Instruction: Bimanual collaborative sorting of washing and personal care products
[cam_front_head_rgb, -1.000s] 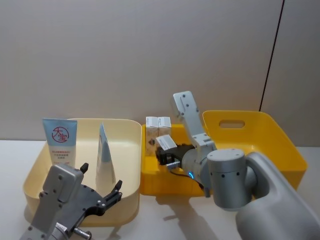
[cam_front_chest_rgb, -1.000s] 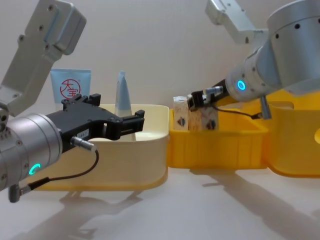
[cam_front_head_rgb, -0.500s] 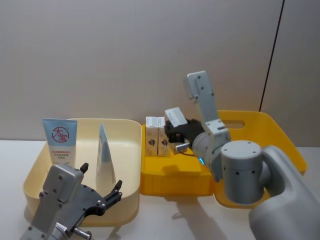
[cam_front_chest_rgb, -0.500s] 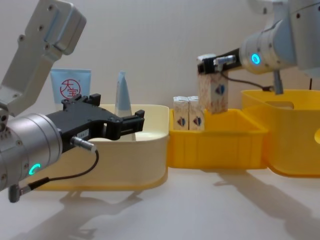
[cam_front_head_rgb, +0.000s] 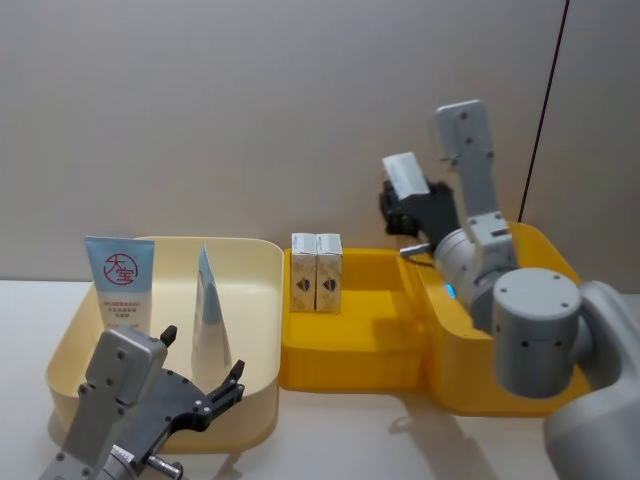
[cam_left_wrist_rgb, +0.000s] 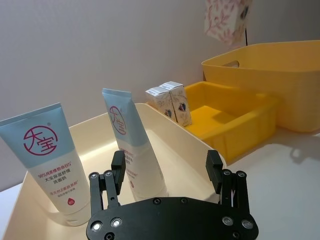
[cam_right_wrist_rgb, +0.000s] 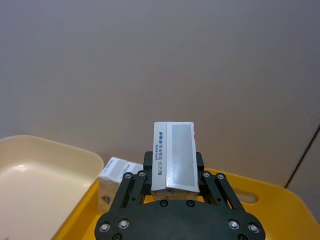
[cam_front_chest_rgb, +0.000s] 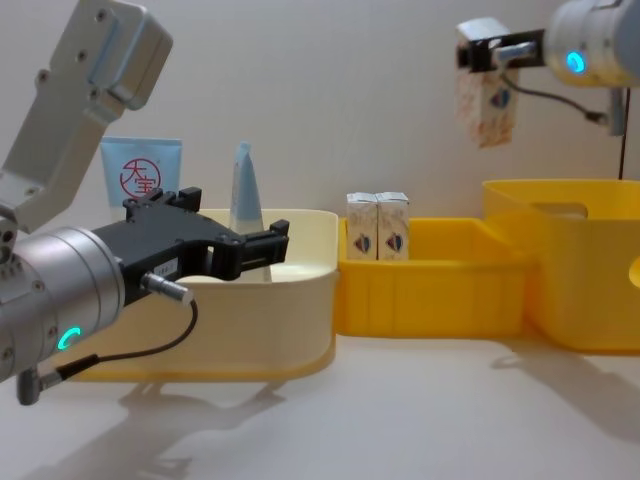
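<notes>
My right gripper (cam_front_head_rgb: 408, 207) is shut on a small white carton (cam_front_head_rgb: 404, 177), held high in the air above the joint between the yellow tray (cam_front_head_rgb: 350, 350) and the big yellow bin (cam_front_head_rgb: 575, 310). From the chest the held carton (cam_front_chest_rgb: 485, 108) hangs well above both. Two more cartons (cam_front_head_rgb: 316, 272) stand side by side in the tray's far left corner. In the cream bin (cam_front_head_rgb: 262, 330) a light blue tube with a red round logo (cam_front_head_rgb: 120, 283) and a pale tapering tube (cam_front_head_rgb: 209, 312) stand upright. My left gripper (cam_front_head_rgb: 205, 392) stands open at that bin's front, its fingers (cam_left_wrist_rgb: 117, 170) short of the tubes.
The cream bin, the shallow yellow tray and the tall yellow bin stand in a row, touching, against a plain wall. Bare tabletop (cam_front_chest_rgb: 400, 420) lies in front of them. A dark seam (cam_front_head_rgb: 540, 110) runs down the wall at the right.
My right gripper has lifted the carton out of the yellow tray and carried it up and to the right. The left arm has not moved.
</notes>
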